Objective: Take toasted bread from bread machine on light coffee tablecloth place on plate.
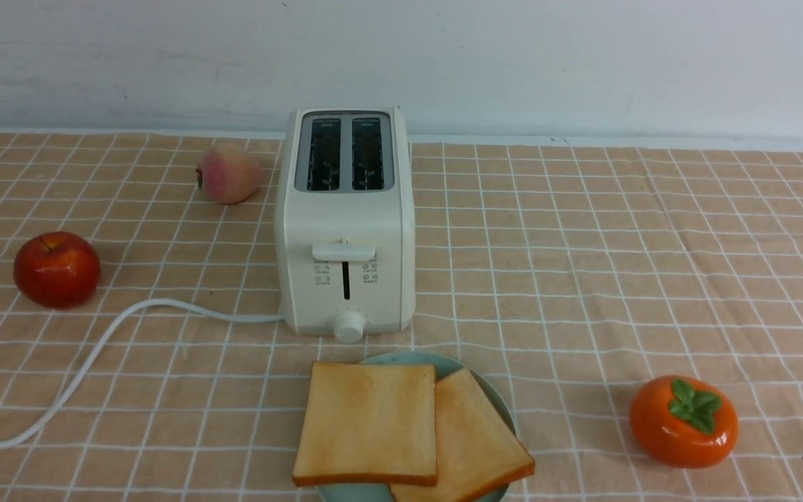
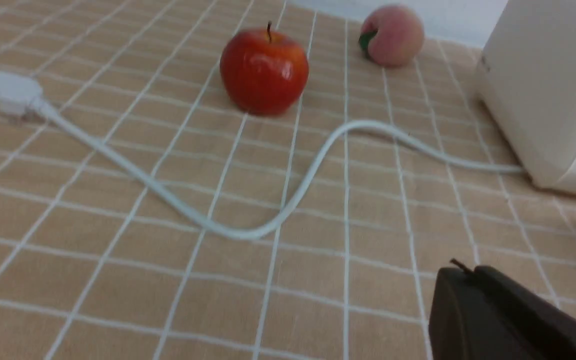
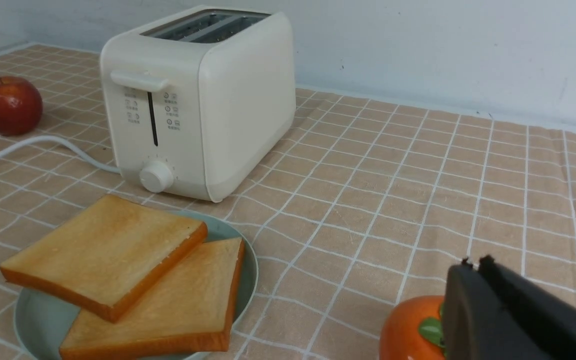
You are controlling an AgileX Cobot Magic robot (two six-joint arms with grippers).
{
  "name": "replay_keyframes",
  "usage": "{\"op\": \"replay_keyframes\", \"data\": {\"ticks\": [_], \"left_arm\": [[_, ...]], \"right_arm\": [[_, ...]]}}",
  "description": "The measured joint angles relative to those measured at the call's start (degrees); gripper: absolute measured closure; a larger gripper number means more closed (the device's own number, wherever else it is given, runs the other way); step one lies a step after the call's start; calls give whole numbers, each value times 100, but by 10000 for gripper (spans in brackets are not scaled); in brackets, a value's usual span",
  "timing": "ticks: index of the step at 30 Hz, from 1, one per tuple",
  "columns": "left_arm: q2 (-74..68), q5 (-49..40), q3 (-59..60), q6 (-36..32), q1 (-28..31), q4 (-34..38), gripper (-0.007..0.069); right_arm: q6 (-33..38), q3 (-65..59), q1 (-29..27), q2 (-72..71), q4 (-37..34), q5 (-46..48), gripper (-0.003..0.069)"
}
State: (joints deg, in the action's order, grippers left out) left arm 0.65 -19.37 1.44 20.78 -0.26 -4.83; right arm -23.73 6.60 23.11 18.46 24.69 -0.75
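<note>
Toast (image 1: 366, 422): two slices on the plate (image 1: 472, 362), one overlapping the other, in front of the toaster (image 1: 347, 223). Toaster slots empty. Left hand (image 2: 473, 267) closed, holding nothing. Right hand (image 3: 475, 265) closed too, near the persimmon (image 3: 412, 327). Red apple (image 1: 57, 270) beside the cord (image 1: 112, 331).

No words or numbers can be read; the toaster's front (image 1: 347, 279) bears small printed icons with captions too tiny to make out.
</note>
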Motion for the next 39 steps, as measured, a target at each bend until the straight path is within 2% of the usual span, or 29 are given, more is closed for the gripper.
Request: {"op": "replay_keyframes", "data": {"ticks": [4,9,34,36,39], "left_arm": [[0,-397,30,47,-282,-13,636],[0,-403,30,67,-619,61,635],[0,-397,30,83,-627,100,620],[0,-397,30,83,-627,100,617],[0,-397,30,83,-627,100,611]], "right_arm": [[0,0,0,0,0,0,640],[0,0,0,0,0,0,636],[0,0,0,-62,0,7,604],[0,0,-49,-299,-128,75,603],[228,0,-341,-842,-714,75,599]]}}
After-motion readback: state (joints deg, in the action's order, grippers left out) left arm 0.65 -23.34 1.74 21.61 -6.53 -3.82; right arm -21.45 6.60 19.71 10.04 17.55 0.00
